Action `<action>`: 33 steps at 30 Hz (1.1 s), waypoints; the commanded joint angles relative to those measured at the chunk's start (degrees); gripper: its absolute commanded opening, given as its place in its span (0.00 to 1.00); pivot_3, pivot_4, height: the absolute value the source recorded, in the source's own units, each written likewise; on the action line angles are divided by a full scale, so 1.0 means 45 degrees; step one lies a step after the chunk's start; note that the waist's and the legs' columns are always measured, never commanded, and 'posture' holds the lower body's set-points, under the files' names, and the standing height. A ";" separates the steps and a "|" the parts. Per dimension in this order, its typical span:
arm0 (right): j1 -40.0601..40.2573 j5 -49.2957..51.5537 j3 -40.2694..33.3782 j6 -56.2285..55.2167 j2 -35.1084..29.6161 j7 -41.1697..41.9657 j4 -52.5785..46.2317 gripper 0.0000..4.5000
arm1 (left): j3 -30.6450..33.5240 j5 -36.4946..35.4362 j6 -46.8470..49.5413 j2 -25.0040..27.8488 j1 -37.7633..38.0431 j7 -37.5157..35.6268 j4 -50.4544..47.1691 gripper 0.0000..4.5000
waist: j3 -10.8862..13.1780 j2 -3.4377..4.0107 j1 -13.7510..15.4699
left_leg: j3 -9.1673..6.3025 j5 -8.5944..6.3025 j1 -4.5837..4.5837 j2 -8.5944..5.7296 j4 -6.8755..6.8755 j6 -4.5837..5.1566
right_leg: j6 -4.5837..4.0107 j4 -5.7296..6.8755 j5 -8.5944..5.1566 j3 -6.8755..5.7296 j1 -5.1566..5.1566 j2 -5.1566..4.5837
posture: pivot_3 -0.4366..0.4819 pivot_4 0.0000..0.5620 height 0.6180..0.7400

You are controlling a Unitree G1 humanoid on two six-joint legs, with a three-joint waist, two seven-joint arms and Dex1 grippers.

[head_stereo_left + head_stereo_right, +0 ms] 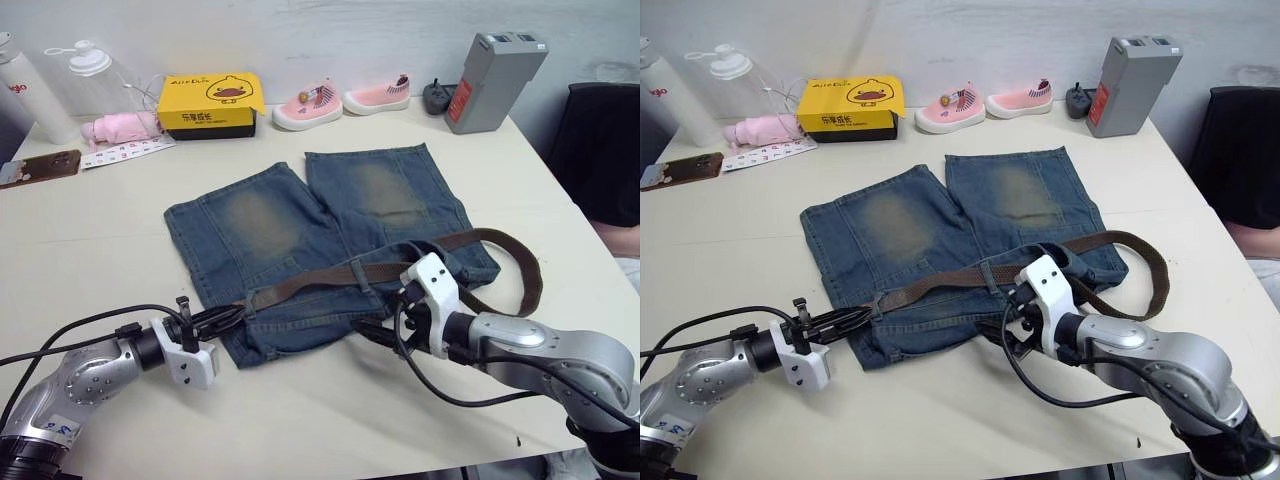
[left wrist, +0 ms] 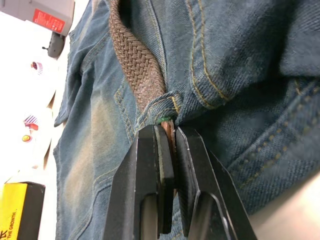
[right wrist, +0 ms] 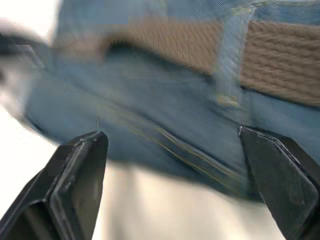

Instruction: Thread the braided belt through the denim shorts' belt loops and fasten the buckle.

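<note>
Shorts (image 1: pixel 300 250) at table's (image 1: pixel 100 250) centre, belt (image 1: pixel 330 275) threaded.

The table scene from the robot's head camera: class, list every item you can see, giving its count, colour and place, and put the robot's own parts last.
denim shorts: one, faded blue, table centre.
braided belt: one, dark brown, along the waistband, looping off to the right.
belt loops: blue denim, one seen over the belt mid-waistband.
yellow box: one, back of the table.
pink shoes: two, back centre.
grey battery pack: one, back right.
black adapter: one, beside the pack.
bottles: two, clear and white, back left.
pink cloth: one, beside the box.
phone: one, dark, left edge.
left tool: black, shut on the belt end at the waistband's left.
right tool: black, open, at the waistband.
</note>
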 commanded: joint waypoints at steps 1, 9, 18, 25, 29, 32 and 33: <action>0.0408 -0.2004 0.0668 -0.1075 0.0094 0.0809 -0.0014 0.72 | 0.0211 -0.0116 -0.0018 0.0024 -0.0065 0.0046 0.0153 0.00 | 0.0000 0.0000 0.0008 | 0.0000 0.0000 0.0000 0.0000 0.0001 -0.0001 | 0.0000 0.0002 0.0000 0.0001 0.0000 -0.0002 | 0.48 0.27 0.42; 0.0492 -0.4417 0.1505 -0.0802 0.1210 0.0796 0.0945 0.01 | 0.0142 -0.0023 -0.0113 0.0000 -0.0204 0.0079 0.0301 0.00 | -0.0042 -0.0065 -0.0019 | 0.0002 0.0002 0.0018 0.0005 0.0002 -0.0003 | -0.0004 0.0011 0.0002 0.0000 0.0012 -0.0001 | 0.48 0.27 0.42; 0.0618 -0.5246 0.1436 0.0197 0.2074 0.1084 0.1311 0.00 | 0.0283 -0.0278 -0.0162 0.0111 -0.0067 0.0013 0.0704 0.16 | -0.0144 -0.0215 -0.0032 | 0.0003 0.0003 0.0044 0.0035 0.0006 -0.0015 | -0.0036 0.0008 0.0012 -0.0020 0.0023 0.0001 | 0.48 0.27 0.42; 0.0684 -0.5553 0.1280 0.0457 0.2367 0.1374 0.1171 0.00 | 0.0410 0.0275 -0.0209 0.0169 0.0044 0.0246 0.0823 0.65 | -0.0186 -0.0240 -0.0024 | 0.0002 0.0002 0.0047 0.0042 0.0006 -0.0019 | -0.0044 0.0010 0.0014 -0.0040 0.0027 0.0001 | 0.48 0.27 0.42; 0.0713 -0.5667 0.1176 0.0624 0.2561 0.1466 0.1084 0.00 | 0.0395 0.0406 -0.0227 0.0104 -0.0023 0.0311 0.0788 0.65 | -0.0192 -0.0234 -0.0028 | 0.0004 0.0000 0.0049 0.0052 0.0004 -0.0022 | -0.0050 0.0011 0.0014 -0.0051 0.0027 0.0002 | 0.48 0.27 0.42; 0.0731 -0.5746 0.1133 0.0729 0.2652 0.1513 0.1030 0.00 | 0.0360 0.0430 -0.0260 0.0085 -0.0016 0.0313 0.0732 0.60 | -0.0193 -0.0233 -0.0028 | 0.0005 -0.0001 0.0049 0.0057 0.0005 -0.0025 | -0.0057 0.0011 0.0017 -0.0064 0.0027 0.0002 | 0.48 0.27 0.42; 0.0733 -0.5772 0.1122 0.0763 0.2682 0.1527 0.1008 0.00 | 0.0350 0.0408 -0.0294 0.0110 0.0003 0.0290 0.0754 0.53 | -0.0193 -0.0233 -0.0028 | 0.0006 -0.0001 0.0049 0.0057 0.0005 -0.0025 | -0.0057 0.0012 0.0017 -0.0063 0.0027 0.0002 | 0.48 0.27 0.42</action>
